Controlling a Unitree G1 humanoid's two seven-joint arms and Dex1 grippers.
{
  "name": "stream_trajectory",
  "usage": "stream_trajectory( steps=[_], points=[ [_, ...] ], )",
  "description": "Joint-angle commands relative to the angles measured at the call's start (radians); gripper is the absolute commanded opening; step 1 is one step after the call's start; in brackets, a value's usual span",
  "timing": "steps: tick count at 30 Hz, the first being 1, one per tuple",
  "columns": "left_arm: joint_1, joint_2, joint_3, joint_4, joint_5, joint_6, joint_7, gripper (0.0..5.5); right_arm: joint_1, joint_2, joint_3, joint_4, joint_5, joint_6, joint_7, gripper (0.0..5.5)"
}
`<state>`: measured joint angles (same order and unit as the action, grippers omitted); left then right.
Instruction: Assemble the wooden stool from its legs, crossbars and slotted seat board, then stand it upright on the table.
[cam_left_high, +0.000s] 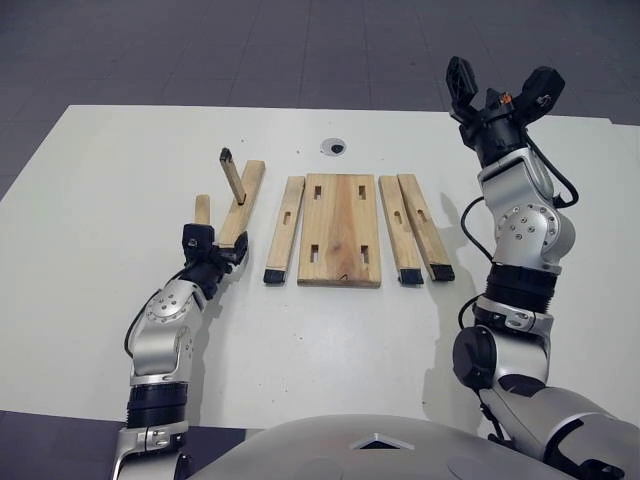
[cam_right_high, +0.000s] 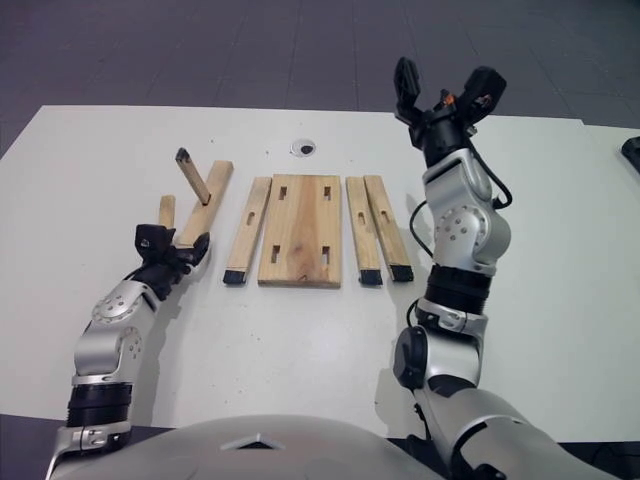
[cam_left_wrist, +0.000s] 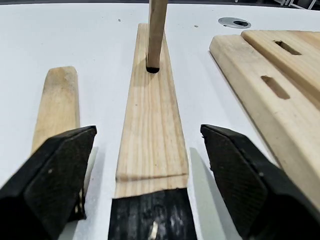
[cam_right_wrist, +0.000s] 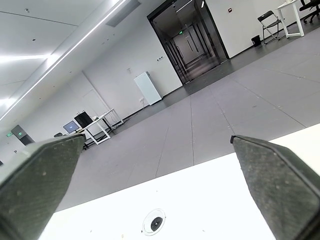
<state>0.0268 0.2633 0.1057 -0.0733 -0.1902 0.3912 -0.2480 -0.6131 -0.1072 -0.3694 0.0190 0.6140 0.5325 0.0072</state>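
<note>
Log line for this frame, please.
left gripper: jaws open astride leg, crossbar socketed | right gripper: jaws open, aloft, empty | seat board: flat, unassembled

seat board (cam_left_high: 340, 229) flat | four legs (cam_left_high: 285, 228) alongside | crossbar (cam_left_high: 233, 178) standing in leftmost

crossbar (cam_left_wrist: 155, 30): top cut off | leg (cam_left_wrist: 151, 125): black end cut off

Seat board (cam_left_high: 340, 230) central, legs (cam_left_high: 284, 228) flanking it, crossbar (cam_left_high: 202, 209) leftmost
</note>
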Motion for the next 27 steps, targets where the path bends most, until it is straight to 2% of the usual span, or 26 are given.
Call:
stream_trajectory(
  steps=[1,3,7,10,13,18,27],
  points=[
    [-0.022,0.035,-0.032,0.034,0.015,0.111,-0.021,4.68,0.014,0.010,-0.003,-0.016,0.006,-0.005,-0.014,5.40],
    [-0.034,0.042,-0.032,0.033,0.015,0.153,-0.014,4.97,0.017,0.014,-0.004,-0.018,0.008,-0.006,-0.016,5.40],
    [-0.051,0.049,-0.033,0.020,0.016,0.191,-0.014,4.51,0.023,0.018,-0.006,-0.025,0.011,-0.010,-0.019,5.40],
    [-0.046,0.058,-0.048,0.030,0.040,0.184,-0.010,3.94,0.026,0.022,-0.007,-0.029,0.011,-0.014,-0.021,5.40],
    [-0.048,0.068,-0.059,0.038,0.068,0.154,-0.003,4.28,0.029,0.024,-0.007,-0.034,0.013,-0.019,-0.023,5.40],
    [-0.041,0.064,-0.080,0.036,0.071,0.152,-0.014,5.21,0.030,0.025,-0.010,-0.037,0.018,-0.024,-0.025,5.40],
    [-0.076,0.045,-0.074,0.057,-0.013,0.267,-0.061,3.84,0.017,0.034,-0.020,-0.030,0.029,-0.034,-0.034,5.40]
  ],
)
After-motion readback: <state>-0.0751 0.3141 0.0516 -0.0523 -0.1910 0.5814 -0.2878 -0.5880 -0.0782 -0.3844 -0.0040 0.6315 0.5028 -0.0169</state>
